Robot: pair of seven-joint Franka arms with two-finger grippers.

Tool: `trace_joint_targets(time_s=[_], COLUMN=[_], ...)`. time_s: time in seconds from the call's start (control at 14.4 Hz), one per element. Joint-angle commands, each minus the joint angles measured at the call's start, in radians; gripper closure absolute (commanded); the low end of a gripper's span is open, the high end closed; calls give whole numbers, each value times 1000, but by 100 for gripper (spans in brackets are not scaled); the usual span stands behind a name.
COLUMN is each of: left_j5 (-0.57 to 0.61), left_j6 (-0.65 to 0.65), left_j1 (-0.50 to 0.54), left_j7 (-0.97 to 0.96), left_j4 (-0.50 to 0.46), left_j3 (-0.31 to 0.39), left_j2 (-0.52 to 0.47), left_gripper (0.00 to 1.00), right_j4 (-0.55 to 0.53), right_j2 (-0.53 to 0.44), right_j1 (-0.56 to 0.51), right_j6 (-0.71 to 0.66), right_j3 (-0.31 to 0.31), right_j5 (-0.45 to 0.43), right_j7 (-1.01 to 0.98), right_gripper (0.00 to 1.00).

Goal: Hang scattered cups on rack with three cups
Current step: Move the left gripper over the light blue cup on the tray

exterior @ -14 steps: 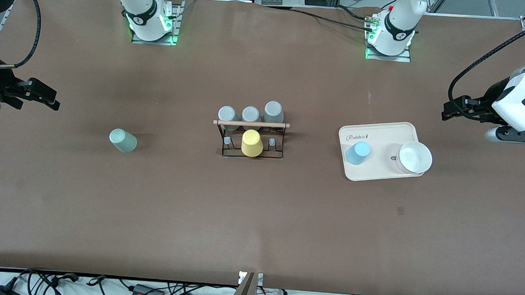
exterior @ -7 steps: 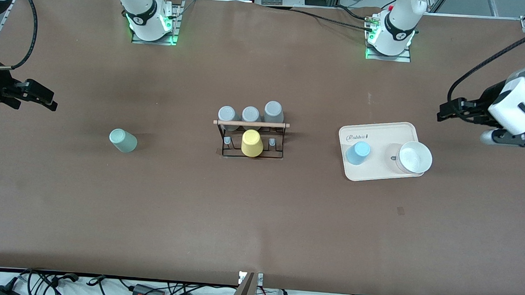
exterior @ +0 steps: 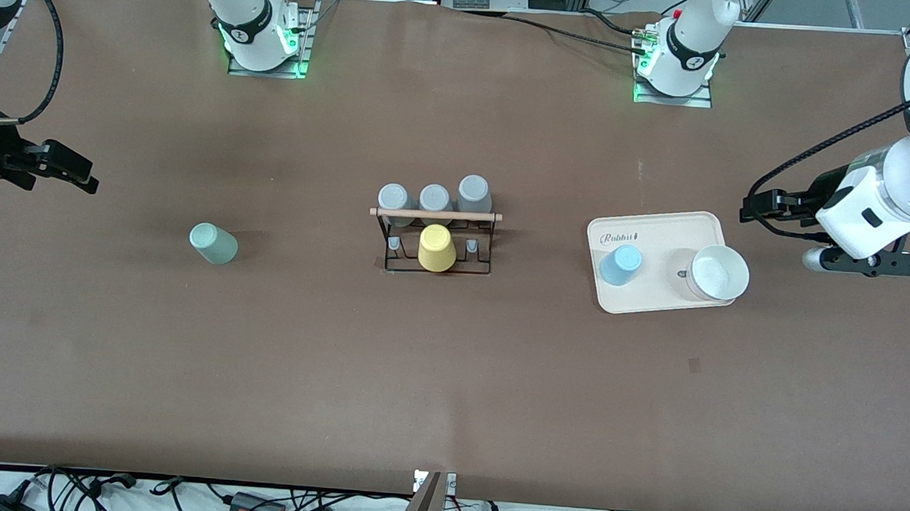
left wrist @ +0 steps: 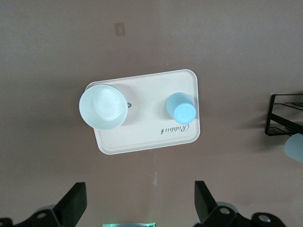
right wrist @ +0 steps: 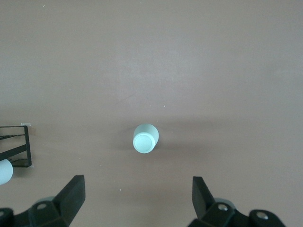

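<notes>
A small black wire rack with a light wooden rod across its top [exterior: 434,239] is standing at the middle of the brown table [exterior: 450,378], carrying three grey cups [exterior: 435,197] upside down in a row on its pegs farther from the front camera and one yellow tapered cup [exterior: 436,248] upside down on the middle peg of its nearer row. The pale sage green handleless tumbler [exterior: 212,243] is sitting upside down on the bare table toward the right arm's end, well apart from the rack. The light blue handleless tumbler [exterior: 620,264] is sitting upside down on a cream rectangular tray with rounded corners [exterior: 660,227] toward the left arm's end, and a wider white bowl [exterior: 718,273] is resting open side up on the same tray, beside the blue tumbler and at the tray's edge. The right gripper [exterior: 74,174] is hanging in the air over bare table at the right arm's end, its black fingers [right wrist: 71,194] spread wide and holding nothing, with the green tumbler showing below it in the right wrist view [right wrist: 145,138]. The left gripper [exterior: 758,207] is hovering over bare table just beside the tray, its fingers [left wrist: 75,203] likewise spread wide and empty, and the left wrist view is looking down on the tray [left wrist: 142,142], the bowl [left wrist: 103,107] and the blue tumbler [left wrist: 181,108].
</notes>
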Motion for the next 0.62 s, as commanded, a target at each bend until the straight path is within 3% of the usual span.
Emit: trace_joint_targets(time_s=[0.0,0.35,0.55], left_j5=[-12,-76,-78], left_j6=[-19,-15,-10], left_j1=[-1,1,1], left_j7=[16,18,18], left_j4=[12,17,67], left_j3=[-5,-5,-5], left_j2=[-2,32,82], left_gripper=[0,0,0], right_j4=[-13,-12,-12], right_j2=[-9,-4,-4], right_j1=[-4,-3,-1], right_j6=[9,11,11], right_j3=[1,1,3], right_j5=[-11,-17,-17], right_j7=[2,2,2], right_gripper=[0,0,0])
